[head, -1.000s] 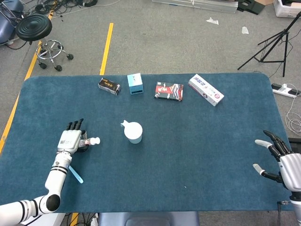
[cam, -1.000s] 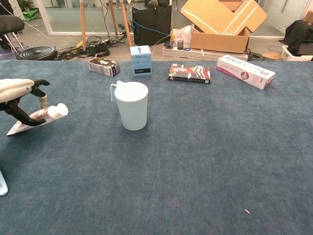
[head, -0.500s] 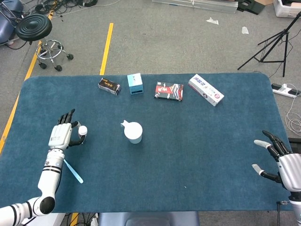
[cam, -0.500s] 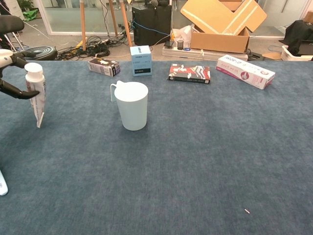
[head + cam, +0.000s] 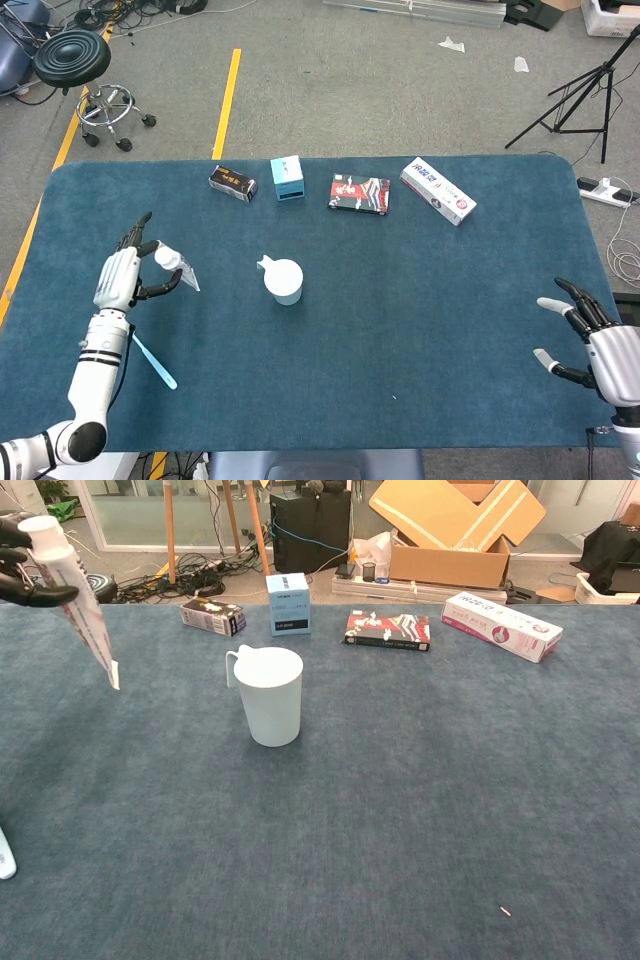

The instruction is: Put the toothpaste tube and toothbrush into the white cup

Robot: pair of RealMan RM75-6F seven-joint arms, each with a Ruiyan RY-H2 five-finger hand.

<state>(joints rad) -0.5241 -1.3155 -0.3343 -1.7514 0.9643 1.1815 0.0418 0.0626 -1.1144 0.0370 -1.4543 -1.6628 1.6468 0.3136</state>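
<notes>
Left robot hand (image 5: 122, 273) grips the toothpaste tube (image 5: 75, 595) near its cap, crimp hanging down for dropping into the white cup (image 5: 270, 695); right robot hand (image 5: 592, 338) splayed, holding nothing

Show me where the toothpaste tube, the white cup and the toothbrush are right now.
toothpaste tube (image 5: 82, 605), chest view, on the middle of the tube body below the cap.
white cup (image 5: 271, 702), chest view, on the outer front wall.
toothbrush (image 5: 155, 362), head view, on the light blue handle lying on the table.
</notes>
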